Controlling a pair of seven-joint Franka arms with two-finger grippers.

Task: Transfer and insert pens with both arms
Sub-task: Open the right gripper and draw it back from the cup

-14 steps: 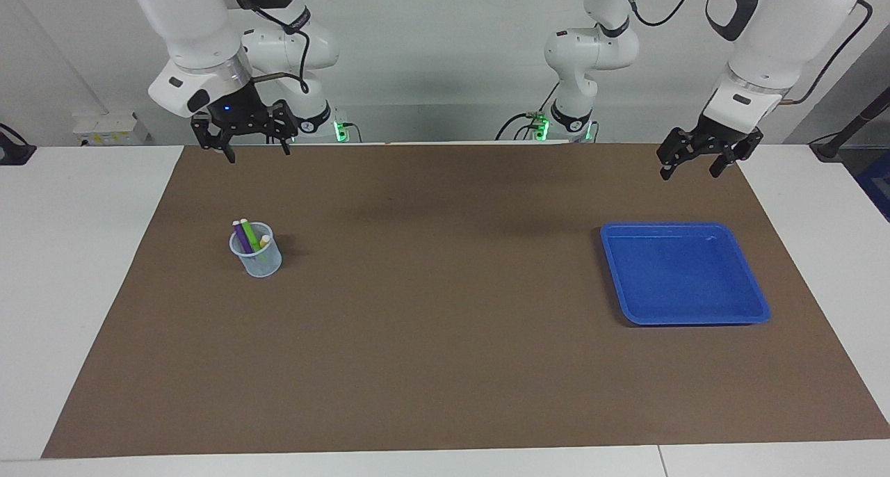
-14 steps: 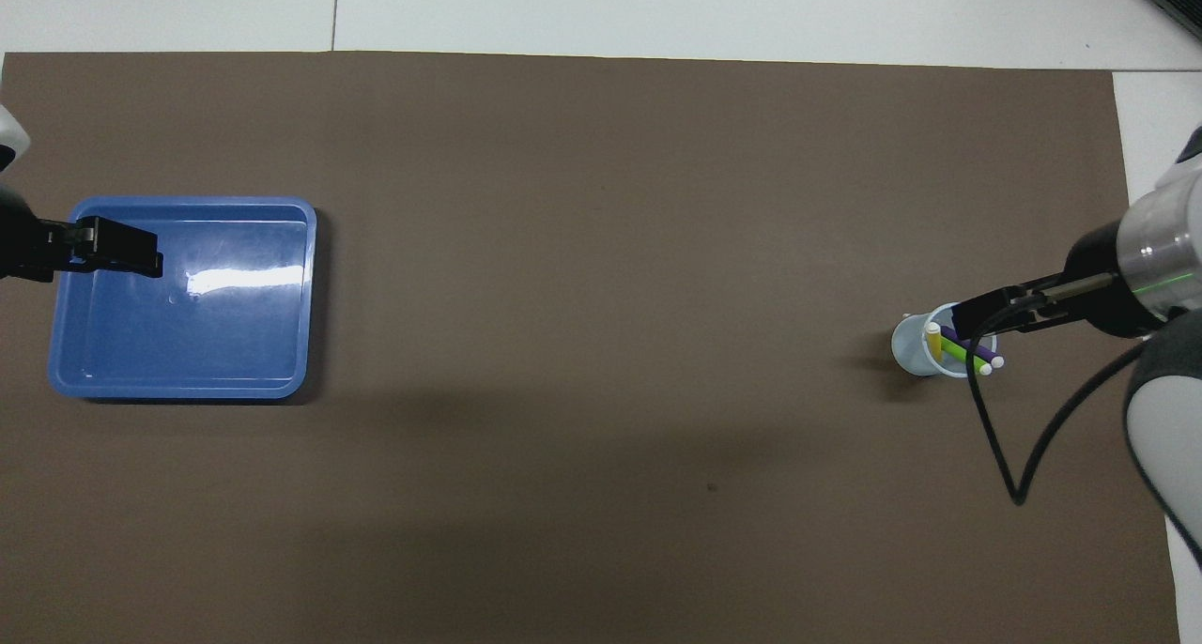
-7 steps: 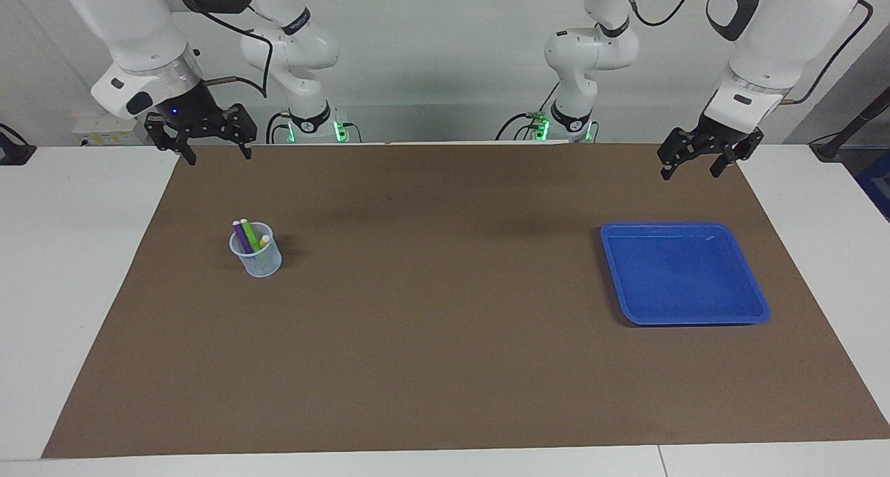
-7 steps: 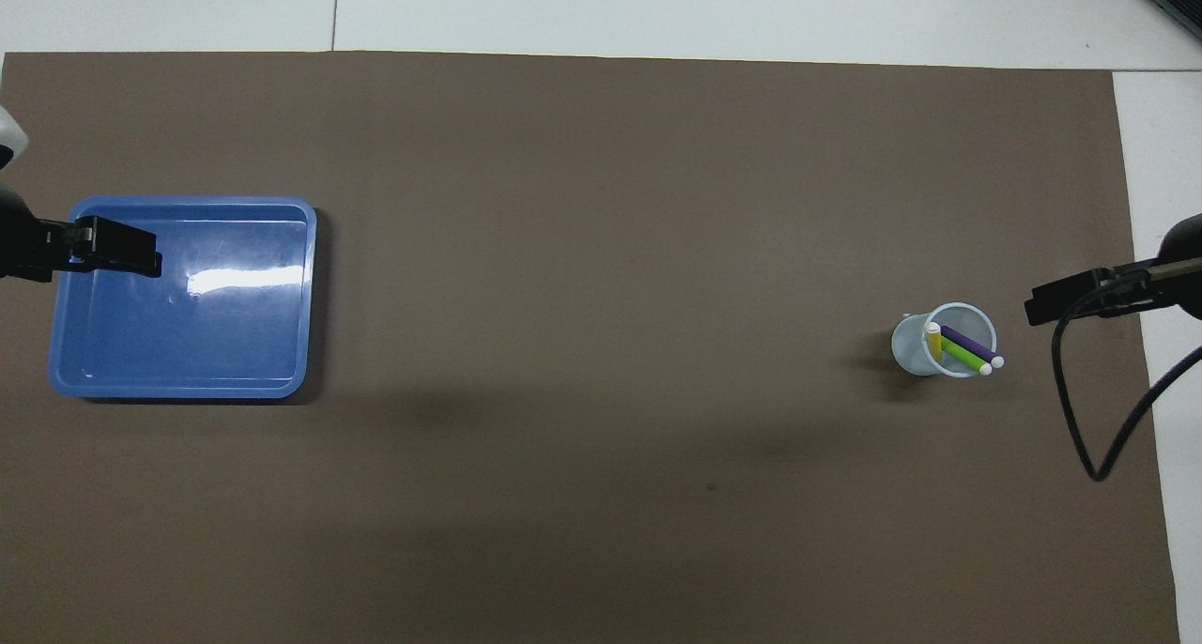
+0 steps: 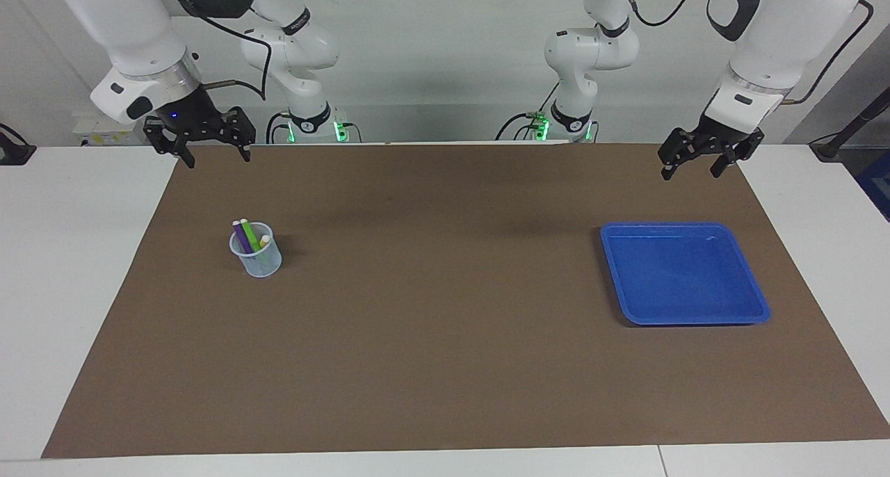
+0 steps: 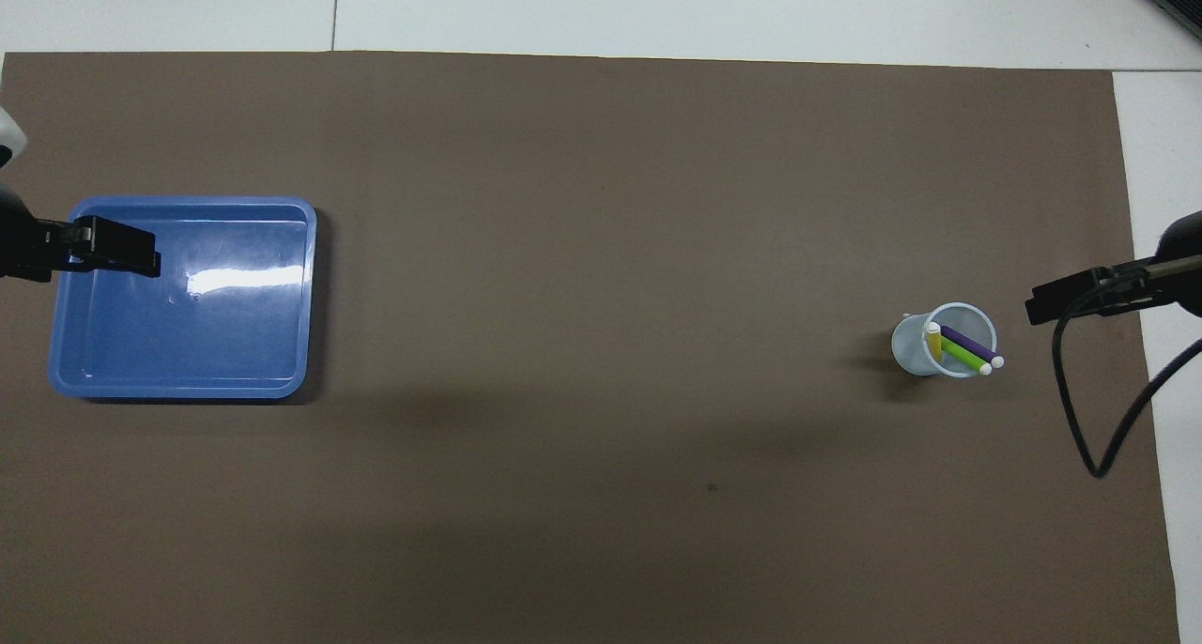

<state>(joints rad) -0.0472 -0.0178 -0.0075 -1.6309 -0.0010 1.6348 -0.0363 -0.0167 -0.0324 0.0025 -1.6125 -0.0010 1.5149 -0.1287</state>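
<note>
Seemingly my work is done: all three pens (image 5: 247, 236) stand in the clear cup (image 5: 257, 257), below and apart from my empty, open right pincer (image 5: 198, 143). My left pincer (image 5: 701, 158) waits open above the blue tray (image 5: 758, 303). Next, I only need to stay clear.

Two glossy white jointed arms (image 5: 139, 39) with dark grey joint caps, looping black cables and black pincers.

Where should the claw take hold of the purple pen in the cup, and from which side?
Grip the purple pen just below its pale cap, coming from above: it leans in the clear cup beside two others, and probably only the top parts are reachable.
</note>
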